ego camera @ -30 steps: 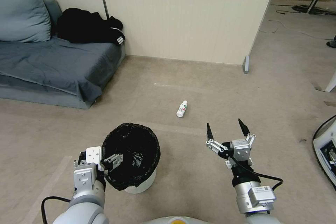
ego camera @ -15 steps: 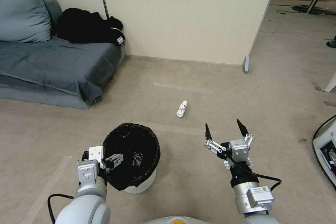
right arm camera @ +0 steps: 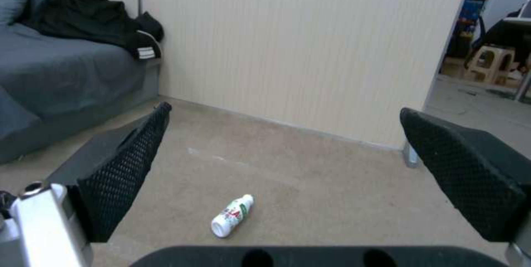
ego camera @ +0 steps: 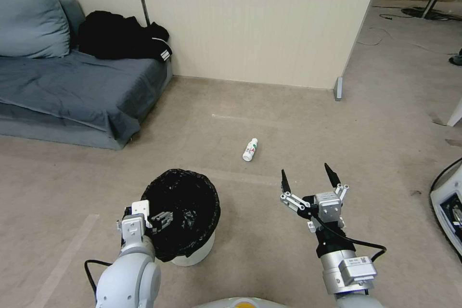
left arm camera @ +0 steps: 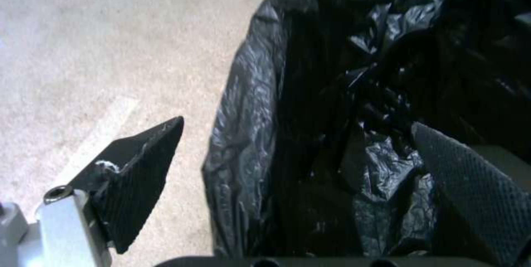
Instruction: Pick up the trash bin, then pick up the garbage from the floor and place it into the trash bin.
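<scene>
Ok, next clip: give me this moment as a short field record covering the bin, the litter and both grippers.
trash bin: upright on floor, black liner over rim
garbage: one small white bottle lying on the carpet beyond the bin
left gripper: open, straddling the bin's rim, one finger outside, one inside
right gripper: open, above floor, pointed toward bottle
bin lifted: cannot tell

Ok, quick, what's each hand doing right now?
Left hand: open, straddling the trash bin rim, one finger outside, one inside the bag.
Right hand: open, empty, above the floor.
</scene>
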Robot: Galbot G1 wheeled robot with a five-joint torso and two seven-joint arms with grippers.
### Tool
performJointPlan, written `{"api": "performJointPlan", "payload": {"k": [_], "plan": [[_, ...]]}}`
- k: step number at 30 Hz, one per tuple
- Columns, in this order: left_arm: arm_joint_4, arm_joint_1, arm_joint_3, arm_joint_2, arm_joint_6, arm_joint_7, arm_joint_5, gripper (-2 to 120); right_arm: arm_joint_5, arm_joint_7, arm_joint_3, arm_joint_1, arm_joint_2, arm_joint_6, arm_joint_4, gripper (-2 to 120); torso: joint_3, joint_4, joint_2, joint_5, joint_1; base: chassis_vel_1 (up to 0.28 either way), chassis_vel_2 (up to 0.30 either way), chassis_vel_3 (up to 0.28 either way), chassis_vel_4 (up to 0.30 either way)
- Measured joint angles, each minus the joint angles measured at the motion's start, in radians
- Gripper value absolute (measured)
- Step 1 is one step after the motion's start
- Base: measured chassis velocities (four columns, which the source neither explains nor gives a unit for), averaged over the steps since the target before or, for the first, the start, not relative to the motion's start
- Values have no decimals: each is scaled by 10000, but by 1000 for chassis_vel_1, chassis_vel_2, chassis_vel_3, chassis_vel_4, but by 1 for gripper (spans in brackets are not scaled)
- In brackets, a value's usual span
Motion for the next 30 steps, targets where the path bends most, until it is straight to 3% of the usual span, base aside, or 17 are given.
{"api": "performJointPlan", "payload": {"k": [10,17,23,30], "plan": [[566,-221,-5,-71,-1,-101,-201,100,-23,-130,-12,9,0,30,-93,100,0,0,0,-1,0,0,0,0,0],[655,-244,47,-103,-10,-283,-239,82,3,-167,-15,21,0,159,-134,100,0,2,0,4,0,0,0,0,0],[645,-235,85,-119,-20,-401,-271,56,-95,-252,-1,25,0,336,-160,100,0,2,1,2,0,0,0,0,0],[607,-190,127,-121,-21,-381,-281,32,-306,-285,18,29,0,390,-168,100,0,-1,1,-1,0,0,0,0,0]]}}
